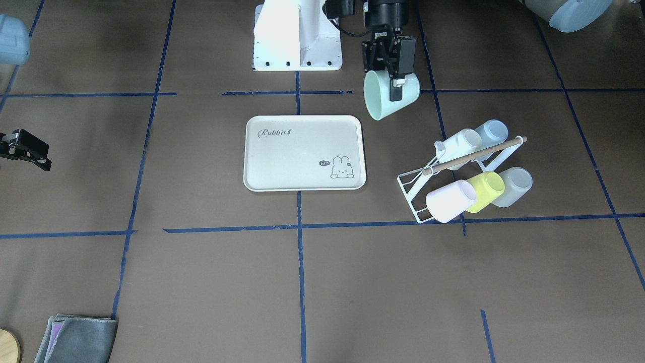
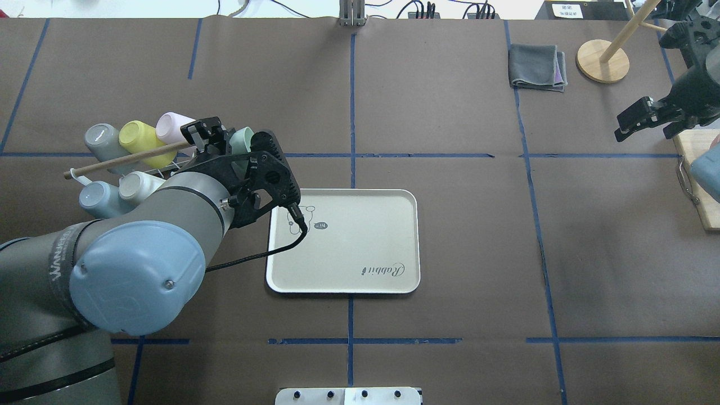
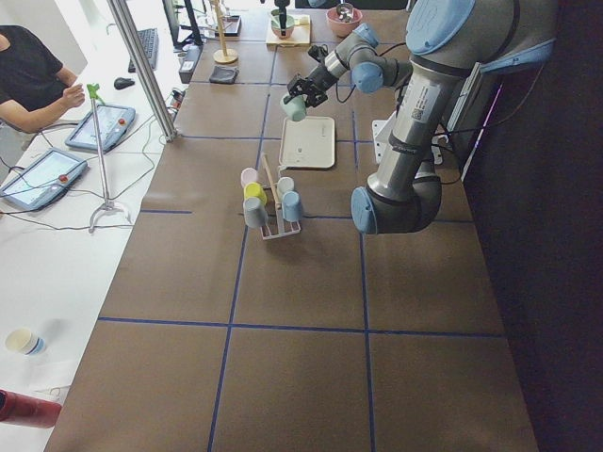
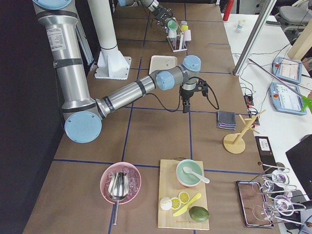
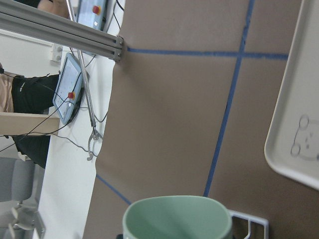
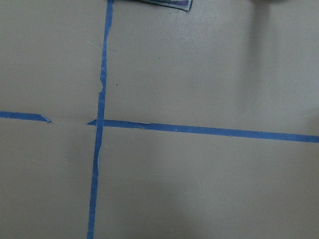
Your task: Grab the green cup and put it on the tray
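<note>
Left arm reaches forward, wrist tipped down. Left gripper (image 1: 395, 84) has its fingers (image 1: 396, 92) clamped on a small pale mint-green plastic cup (image 1: 410, 88), which is held tilted. Right arm is extended and bent downward, right gripper (image 1: 45, 157) jaws apart.

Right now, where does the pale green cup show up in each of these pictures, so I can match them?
Front-facing: green cup top centre, past the tray's corner.
Overhead: left of centre, only partly visible.
Left side: top centre, above the tray.
Right side: top centre, far off.
Left wrist: bottom edge, close up.
Right wrist: not in it.
Shared landmark: the tray.
</note>
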`<act>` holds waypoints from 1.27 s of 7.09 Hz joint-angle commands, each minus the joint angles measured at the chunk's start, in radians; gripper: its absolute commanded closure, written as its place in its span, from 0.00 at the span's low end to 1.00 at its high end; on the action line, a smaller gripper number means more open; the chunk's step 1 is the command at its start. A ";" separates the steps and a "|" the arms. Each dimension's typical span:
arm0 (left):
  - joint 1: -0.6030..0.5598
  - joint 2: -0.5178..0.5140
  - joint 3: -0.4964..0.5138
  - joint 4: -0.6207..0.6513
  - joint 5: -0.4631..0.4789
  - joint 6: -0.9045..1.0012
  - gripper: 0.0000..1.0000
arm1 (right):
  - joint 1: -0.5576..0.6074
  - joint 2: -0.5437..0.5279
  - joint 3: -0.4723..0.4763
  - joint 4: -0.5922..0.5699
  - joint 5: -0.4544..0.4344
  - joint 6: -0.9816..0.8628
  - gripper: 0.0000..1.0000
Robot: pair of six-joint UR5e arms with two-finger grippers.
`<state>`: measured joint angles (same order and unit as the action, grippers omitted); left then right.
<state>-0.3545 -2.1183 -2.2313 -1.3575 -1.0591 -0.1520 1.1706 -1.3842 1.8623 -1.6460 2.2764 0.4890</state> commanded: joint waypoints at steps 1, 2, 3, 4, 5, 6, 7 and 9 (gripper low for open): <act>0.003 0.006 0.109 -0.292 -0.051 -0.192 0.56 | 0.021 0.001 0.000 0.000 0.000 -0.009 0.00; 0.008 0.008 0.199 -0.480 -0.051 -0.260 0.56 | 0.043 0.001 -0.006 -0.002 0.002 -0.018 0.00; 0.009 0.032 0.288 -0.717 -0.050 -0.324 0.57 | 0.064 -0.003 -0.014 -0.005 0.005 -0.042 0.00; 0.009 0.046 0.399 -0.955 -0.048 -0.339 0.58 | 0.099 -0.003 -0.040 -0.006 0.020 -0.106 0.00; 0.009 0.049 0.527 -1.168 -0.044 -0.337 0.58 | 0.150 -0.001 -0.093 -0.008 0.078 -0.186 0.00; 0.009 0.047 0.677 -1.418 -0.042 -0.337 0.59 | 0.188 -0.004 -0.145 -0.011 0.095 -0.289 0.00; 0.014 0.046 0.803 -1.619 -0.041 -0.337 0.60 | 0.223 -0.010 -0.176 -0.011 0.104 -0.344 0.00; 0.085 0.037 0.878 -1.732 0.048 -0.339 0.60 | 0.299 -0.039 -0.222 -0.012 0.187 -0.432 0.00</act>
<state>-0.3165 -2.0767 -1.4038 -3.0098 -1.0662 -0.4903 1.4274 -1.4089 1.6689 -1.6575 2.4228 0.1169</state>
